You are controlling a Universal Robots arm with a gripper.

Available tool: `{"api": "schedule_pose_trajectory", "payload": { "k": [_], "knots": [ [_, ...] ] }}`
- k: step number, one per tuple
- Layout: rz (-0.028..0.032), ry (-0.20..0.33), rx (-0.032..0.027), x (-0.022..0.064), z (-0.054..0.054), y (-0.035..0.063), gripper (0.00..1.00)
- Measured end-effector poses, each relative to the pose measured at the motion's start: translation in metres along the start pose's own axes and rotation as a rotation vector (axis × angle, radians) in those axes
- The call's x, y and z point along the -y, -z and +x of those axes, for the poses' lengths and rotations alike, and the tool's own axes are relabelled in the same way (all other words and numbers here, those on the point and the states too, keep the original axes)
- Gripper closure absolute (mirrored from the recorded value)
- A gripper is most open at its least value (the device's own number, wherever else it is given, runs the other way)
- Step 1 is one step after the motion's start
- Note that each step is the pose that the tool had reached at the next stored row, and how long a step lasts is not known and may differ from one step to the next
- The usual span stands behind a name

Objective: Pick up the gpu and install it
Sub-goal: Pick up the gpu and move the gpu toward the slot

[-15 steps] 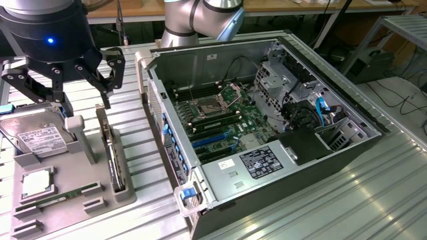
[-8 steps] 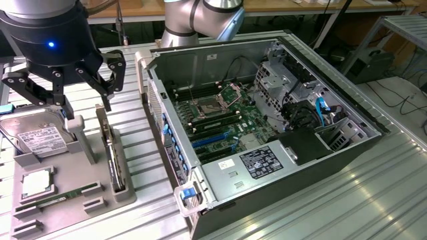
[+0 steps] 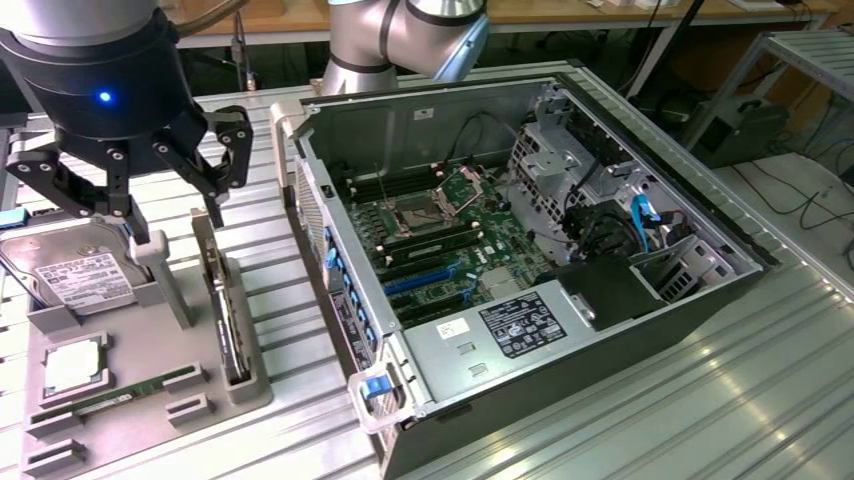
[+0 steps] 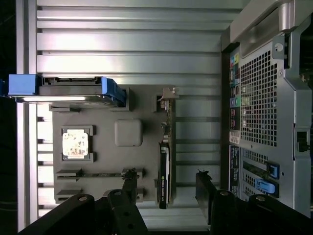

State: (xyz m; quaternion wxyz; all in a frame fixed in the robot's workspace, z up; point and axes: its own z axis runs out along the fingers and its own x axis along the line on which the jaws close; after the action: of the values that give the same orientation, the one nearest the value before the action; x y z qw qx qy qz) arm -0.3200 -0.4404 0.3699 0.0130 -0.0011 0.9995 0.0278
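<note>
The gpu (image 3: 222,300) stands on its long edge in a slot of the grey holder tray (image 3: 147,330), at the exterior view's left. In the wrist view the gpu (image 4: 166,161) appears edge on, a thin dark and green strip with its pale bracket end toward the far end of the tray. My black gripper (image 3: 176,225) hovers above the tray, open, nothing between its fingers. Its two fingertips (image 4: 129,185) straddle the line of the card, well above it and not touching it.
The tray also holds a hard drive (image 3: 74,275), a processor (image 3: 74,365) and a memory stick (image 3: 120,392). To the exterior view's right, the open computer case (image 3: 587,130) lies on its side, with blue expansion slots (image 3: 427,282) on the motherboard. All rests on a ribbed metal table (image 3: 721,400).
</note>
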Motion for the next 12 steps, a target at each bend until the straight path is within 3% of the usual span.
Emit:
{"api": "schedule_pose_trajectory", "payload": {
  "k": [12],
  "knots": [
    [-0.0001,0.001,0.0001,0.0008,-0.0015,-0.0044,0.40]
  ]
}}
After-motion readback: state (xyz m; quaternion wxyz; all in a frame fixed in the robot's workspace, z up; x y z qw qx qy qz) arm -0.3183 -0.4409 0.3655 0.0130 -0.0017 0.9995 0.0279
